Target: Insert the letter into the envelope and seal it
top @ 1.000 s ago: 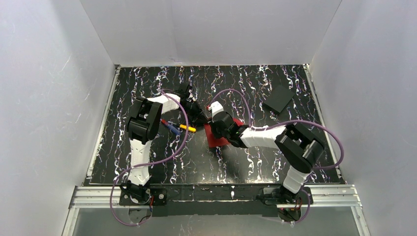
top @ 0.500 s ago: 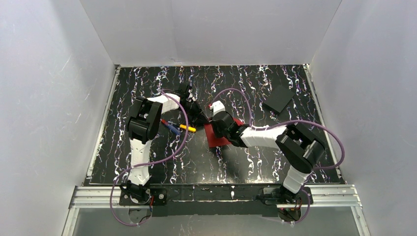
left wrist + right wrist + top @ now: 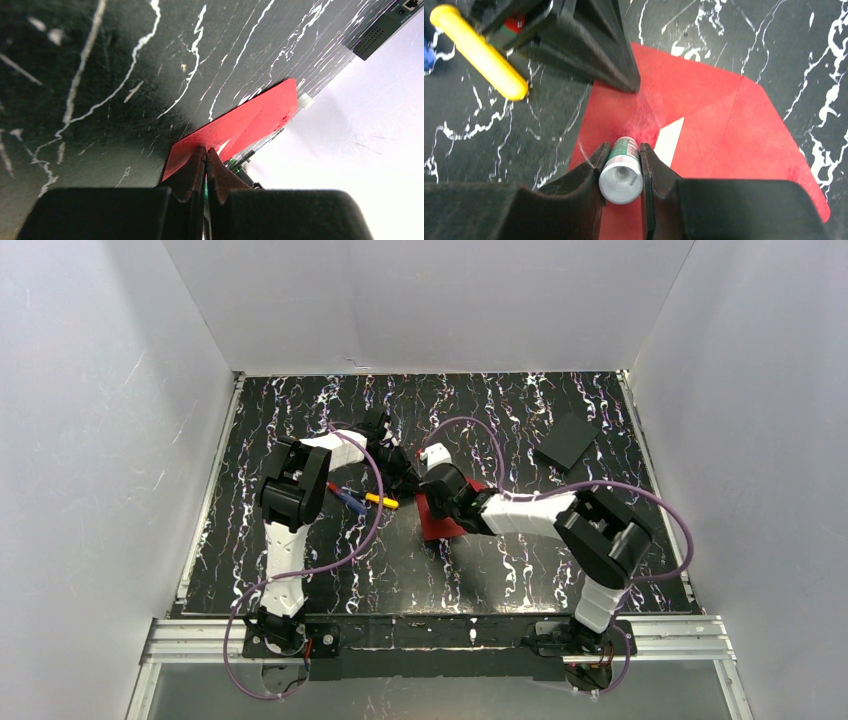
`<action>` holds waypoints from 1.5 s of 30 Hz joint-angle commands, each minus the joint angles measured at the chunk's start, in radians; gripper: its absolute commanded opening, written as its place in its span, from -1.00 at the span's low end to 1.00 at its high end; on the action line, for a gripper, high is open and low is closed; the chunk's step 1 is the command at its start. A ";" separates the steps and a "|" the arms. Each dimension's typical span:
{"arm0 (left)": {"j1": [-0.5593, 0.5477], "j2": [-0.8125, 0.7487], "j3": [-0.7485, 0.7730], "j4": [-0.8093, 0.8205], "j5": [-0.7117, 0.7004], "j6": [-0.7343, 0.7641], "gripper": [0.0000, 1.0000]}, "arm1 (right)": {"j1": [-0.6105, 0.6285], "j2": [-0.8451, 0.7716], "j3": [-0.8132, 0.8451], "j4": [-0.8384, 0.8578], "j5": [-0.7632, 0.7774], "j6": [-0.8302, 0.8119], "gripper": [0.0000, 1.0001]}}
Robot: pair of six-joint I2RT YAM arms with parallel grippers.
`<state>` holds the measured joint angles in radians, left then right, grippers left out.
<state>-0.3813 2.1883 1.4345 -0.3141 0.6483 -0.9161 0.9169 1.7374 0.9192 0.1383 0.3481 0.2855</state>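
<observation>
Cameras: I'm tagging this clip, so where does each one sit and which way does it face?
Top: above and behind, looking down on the table; left arm and right arm show, bases nearest.
Left wrist: on the left hand, looking along its shut fingers at the envelope.
Right wrist: on the right hand, looking down past the glue stick it grips.
Shared: both wrist views show the envelope.

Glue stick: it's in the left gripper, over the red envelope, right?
Not quite. The glue stick is pinched in the right gripper, over the red envelope. The right wrist view shows it.
</observation>
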 commanded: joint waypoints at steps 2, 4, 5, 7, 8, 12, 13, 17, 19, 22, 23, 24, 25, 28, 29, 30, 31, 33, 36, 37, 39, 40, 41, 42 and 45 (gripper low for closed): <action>-0.015 0.085 -0.070 -0.077 -0.211 0.055 -1.00 | -0.016 0.114 0.090 -0.210 0.092 0.034 -0.97; -0.015 0.082 -0.074 -0.080 -0.210 0.061 -1.00 | -0.016 0.097 0.115 -0.254 0.083 0.051 -0.97; -0.015 0.081 -0.076 -0.081 -0.210 0.063 -1.00 | -0.016 0.084 0.116 -0.263 0.072 0.053 -0.97; -0.015 0.081 -0.076 -0.081 -0.210 0.061 -1.00 | -0.013 0.056 0.108 -0.279 0.029 0.055 -0.97; -0.015 0.081 -0.074 -0.080 -0.210 0.060 -1.00 | -0.008 0.038 0.093 -0.275 0.004 0.048 -0.97; -0.014 0.087 -0.067 -0.082 -0.214 0.057 -1.00 | 0.027 -0.009 0.033 -0.286 -0.052 0.023 -0.97; -0.015 0.087 -0.066 -0.083 -0.216 0.058 -1.00 | 0.030 -0.015 0.018 -0.282 -0.071 0.027 -0.97; -0.015 0.089 -0.068 -0.079 -0.217 0.056 -1.00 | 0.031 -0.004 0.010 -0.283 -0.053 0.055 -0.97; -0.015 0.087 -0.071 -0.078 -0.216 0.054 -1.00 | 0.026 0.017 0.031 -0.289 0.006 0.073 -0.97; -0.014 0.080 -0.077 -0.074 -0.217 0.055 -1.00 | -0.012 0.066 0.068 -0.284 0.050 0.087 -0.97; -0.014 0.076 -0.078 -0.074 -0.215 0.057 -1.00 | -0.028 0.074 0.076 -0.276 0.051 0.091 -0.97; -0.015 0.074 -0.078 -0.075 -0.213 0.062 -1.00 | -0.042 0.077 0.082 -0.268 0.045 0.088 -0.97; -0.016 0.068 -0.080 -0.077 -0.213 0.066 -1.00 | -0.050 0.068 0.087 -0.261 0.045 0.082 -0.97; -0.015 0.056 -0.084 -0.077 -0.211 0.079 -1.00 | -0.058 0.014 0.104 -0.238 -0.006 0.041 -0.97; -0.015 0.052 -0.085 -0.077 -0.210 0.083 -1.00 | -0.060 -0.012 0.106 -0.229 -0.038 0.037 -0.97; -0.015 0.049 -0.085 -0.076 -0.207 0.086 -1.00 | -0.064 -0.039 0.112 -0.223 -0.088 0.030 -0.97; -0.014 0.045 -0.085 -0.074 -0.202 0.092 -1.00 | -0.066 -0.075 0.115 -0.214 -0.124 0.030 -0.97; -0.015 0.029 -0.089 -0.055 -0.178 0.104 -1.00 | -0.080 -0.157 0.123 -0.210 -0.212 0.046 -0.97; -0.015 -0.006 -0.089 -0.047 -0.145 0.119 -1.00 | -0.141 -0.319 0.099 -0.194 -0.333 0.126 -0.97; -0.016 -0.021 -0.087 -0.045 -0.132 0.124 -1.00 | -0.175 -0.365 0.087 -0.204 -0.365 0.160 -0.97; -0.015 -0.054 -0.083 -0.045 -0.116 0.130 -1.00 | -0.249 -0.440 0.050 -0.226 -0.407 0.219 -0.97; -0.014 -0.071 -0.079 -0.045 -0.105 0.130 -1.00 | -0.287 -0.468 0.032 -0.250 -0.422 0.240 -0.97; -0.015 -0.086 -0.072 -0.047 -0.094 0.135 -0.96 | -0.325 -0.494 0.014 -0.276 -0.430 0.264 -0.97; -0.015 -0.103 -0.064 -0.053 -0.086 0.141 -0.87 | -0.359 -0.516 -0.007 -0.304 -0.433 0.287 -0.97; -0.015 -0.156 -0.034 -0.102 -0.076 0.159 -0.66 | -0.467 -0.566 -0.088 -0.342 -0.475 0.379 -0.97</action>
<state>-0.3904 2.1311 1.3891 -0.2943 0.6281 -0.8188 0.5480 1.1896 0.9440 -0.0967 -0.0303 0.5179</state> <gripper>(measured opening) 0.121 0.320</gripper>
